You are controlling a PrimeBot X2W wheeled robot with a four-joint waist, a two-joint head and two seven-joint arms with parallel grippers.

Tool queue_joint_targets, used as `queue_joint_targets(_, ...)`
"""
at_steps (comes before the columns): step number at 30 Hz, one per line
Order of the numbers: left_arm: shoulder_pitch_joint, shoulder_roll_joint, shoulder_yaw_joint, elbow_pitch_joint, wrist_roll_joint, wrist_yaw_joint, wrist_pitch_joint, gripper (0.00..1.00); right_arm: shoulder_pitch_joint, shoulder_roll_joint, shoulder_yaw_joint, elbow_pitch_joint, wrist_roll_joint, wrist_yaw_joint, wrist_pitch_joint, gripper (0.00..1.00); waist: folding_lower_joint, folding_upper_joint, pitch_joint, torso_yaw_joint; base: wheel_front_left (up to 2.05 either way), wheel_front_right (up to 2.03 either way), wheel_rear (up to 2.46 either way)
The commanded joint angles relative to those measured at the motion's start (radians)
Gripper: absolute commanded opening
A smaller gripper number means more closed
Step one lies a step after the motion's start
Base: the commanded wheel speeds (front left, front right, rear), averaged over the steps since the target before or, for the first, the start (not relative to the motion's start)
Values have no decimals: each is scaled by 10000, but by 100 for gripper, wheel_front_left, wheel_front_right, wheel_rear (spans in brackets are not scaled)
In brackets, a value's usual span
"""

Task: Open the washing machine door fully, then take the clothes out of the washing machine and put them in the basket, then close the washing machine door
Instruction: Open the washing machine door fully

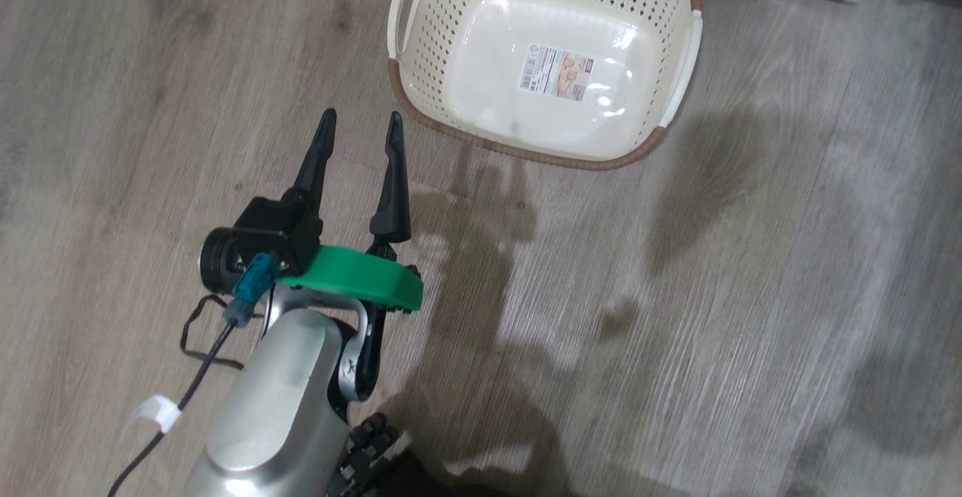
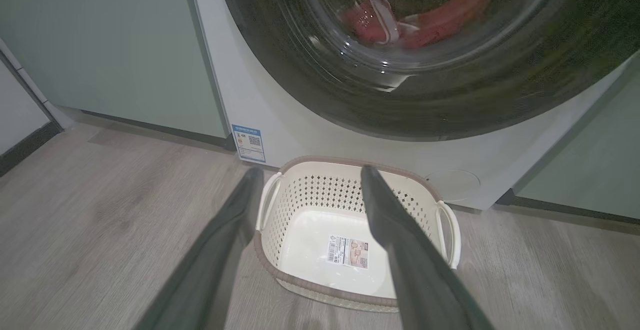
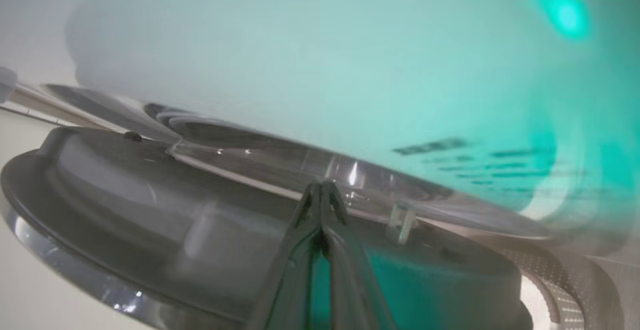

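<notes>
The left gripper [image 1: 361,116] hangs spread wide over the grey plank floor [image 1: 714,346] near the basket [image 1: 526,153]. Green cabinets [image 2: 100,45] flank the washing machine [image 2: 280,120], and the right gripper [image 3: 320,186] is pinched together by its door [image 3: 100,185].

We find the small cream perforated plastic basket [image 1: 526,153] standing on the grey wood-plank floor [image 1: 714,316], just before the big white front-loading washing machine [image 2: 300,130] and below its round black-rimmed door [image 2: 450,115]. The red-and-white fabric clothes [image 2: 440,15] lie inside, behind the door's window. Flat pale green cabinet doors [image 2: 115,45] flank the machine on both sides. The left gripper [image 1: 361,117] hangs above the floor near the basket's left corner; the right gripper [image 3: 320,186] lies close up to the door.
</notes>
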Motion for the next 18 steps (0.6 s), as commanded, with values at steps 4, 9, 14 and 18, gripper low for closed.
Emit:
queue_joint_targets(4,-27,198,442,-223,-31,55,-67,100,691,212,288,-792,265,2,581,0,-1,0,-342,-32,0,0,0)
queue_joint_targets(9,131,198,650,-91,119,-47,-67,100,1634,352,586,-1337,474,2,1115,0,-1,0,-847,-96,0,0,0)
queue_joint_targets(14,376,198,849,65,385,-227,-67,100,2501,629,794,-1836,725,2,1494,0,-1,0,-1392,-145,0,0,0)
queue_joint_targets(18,651,198,1025,257,689,-504,-67,100,3359,1013,956,-2190,898,2,1647,0,-1,0,-1985,-95,0,0,0)
